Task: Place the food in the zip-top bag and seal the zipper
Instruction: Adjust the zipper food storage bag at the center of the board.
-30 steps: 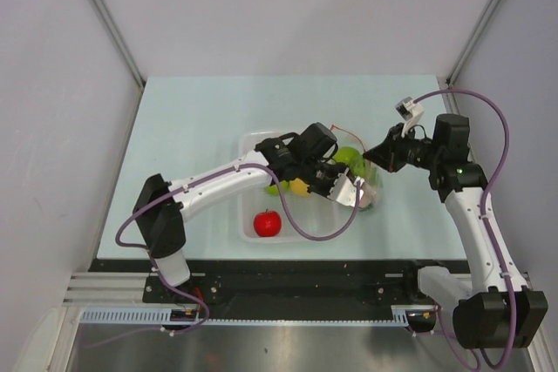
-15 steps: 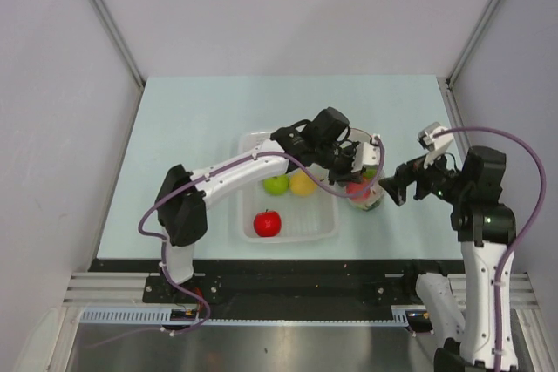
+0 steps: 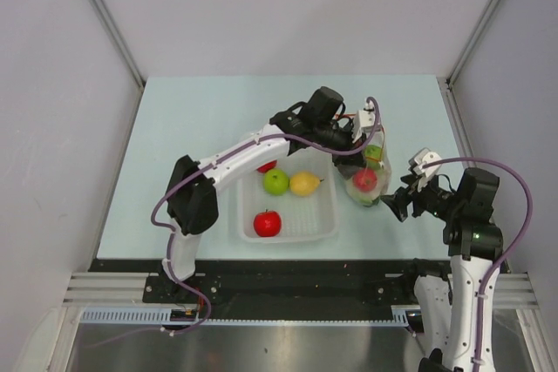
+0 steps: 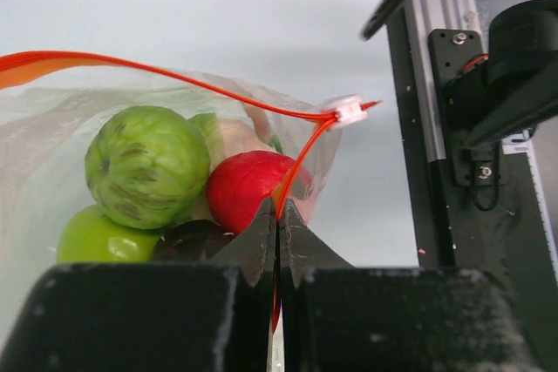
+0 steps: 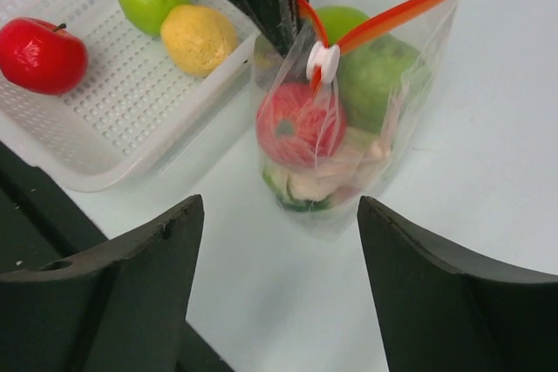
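Observation:
The clear zip-top bag [image 3: 368, 179] stands on the table just right of the basket, with its mouth held up. Inside it are food pieces: a red fruit [image 4: 248, 189], a pale green cabbage [image 4: 146, 165], a green fruit [image 4: 105, 233] and a dark lump [image 4: 192, 237]. My left gripper [image 4: 277, 215] is shut on the red zipper [image 4: 174, 80] near the white slider [image 4: 350, 111]. My right gripper [image 5: 279, 206] stands open, apart from the bag [image 5: 357, 119] and nearer than it, with nothing between its fingers. In the top view the left gripper [image 3: 362, 138] is above the bag and the right gripper [image 3: 398, 202] beside it.
The white perforated basket [image 3: 323, 224] holds a green apple [image 3: 276, 182], a yellow pear and a red apple [image 3: 268, 223]; another red piece [image 3: 267, 165] shows under the left arm. The right wrist view shows the same basket [image 5: 113, 119] at upper left.
The right gripper opened, let go and drew back toward the near right. The left gripper closed on the zipper and carried the bag's mouth up and to the right, off the basket.

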Robot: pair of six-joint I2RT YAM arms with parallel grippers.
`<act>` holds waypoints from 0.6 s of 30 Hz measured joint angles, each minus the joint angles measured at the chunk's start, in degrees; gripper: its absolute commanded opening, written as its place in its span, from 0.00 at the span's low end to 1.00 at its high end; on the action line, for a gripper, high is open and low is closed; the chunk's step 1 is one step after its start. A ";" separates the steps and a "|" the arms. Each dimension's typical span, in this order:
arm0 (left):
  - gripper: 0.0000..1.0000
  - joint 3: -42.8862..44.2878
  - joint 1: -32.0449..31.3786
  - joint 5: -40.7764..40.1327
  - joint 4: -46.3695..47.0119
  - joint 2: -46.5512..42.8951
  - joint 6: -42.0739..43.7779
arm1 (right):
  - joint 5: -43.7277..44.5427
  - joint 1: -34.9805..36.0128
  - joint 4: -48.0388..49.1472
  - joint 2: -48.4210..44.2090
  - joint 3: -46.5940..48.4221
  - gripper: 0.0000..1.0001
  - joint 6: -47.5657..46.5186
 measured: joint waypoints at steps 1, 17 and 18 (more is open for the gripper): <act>0.00 0.00 -0.04 0.55 0.20 0.00 -0.48 | -0.57 0.00 2.56 -0.50 -1.79 0.70 0.26; 0.00 0.00 -3.39 2.91 -0.48 0.00 0.72 | -4.07 -0.02 19.58 -0.50 -8.85 0.08 -1.07; 0.00 0.00 -3.34 2.91 -0.48 0.00 0.61 | -4.22 -0.02 19.63 -0.50 -8.94 0.07 -1.46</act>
